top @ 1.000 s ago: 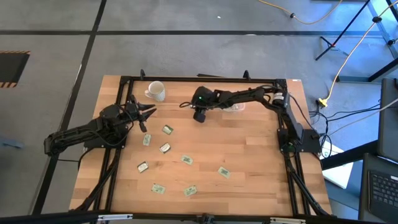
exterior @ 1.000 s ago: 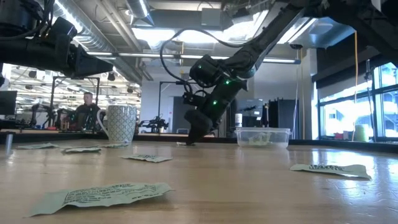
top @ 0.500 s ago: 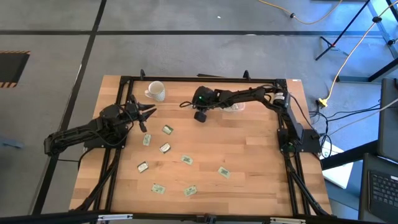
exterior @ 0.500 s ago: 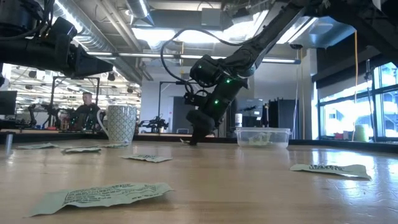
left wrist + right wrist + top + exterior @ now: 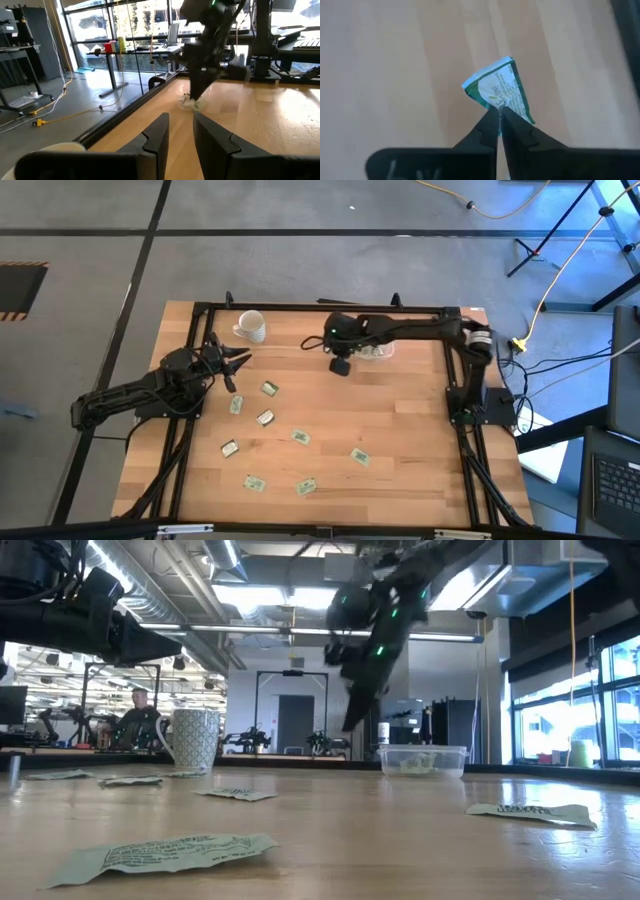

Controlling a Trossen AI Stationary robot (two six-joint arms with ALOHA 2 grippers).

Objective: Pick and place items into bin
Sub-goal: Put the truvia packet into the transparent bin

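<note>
Our right gripper is pinched tight on the corner of a green and white packet, which dangles from that one corner, clear of the table. We judge a corner pinch is what a flat packet allows, since there is little else to catch once it lies on wood. In the high view this gripper sits lifted above the back of the table, just beside the clear bin, which suggests we are carrying the packet over for a drop; the low view shows the bin already holding a few packets. Our left gripper waits near the white mug, fingers parted and holding nothing, placed close to the loose packets so it can take its turn. Those remaining packets lie scattered flat across the middle and front of the table, well apart from the bin, so much of the job is still ahead.
</note>
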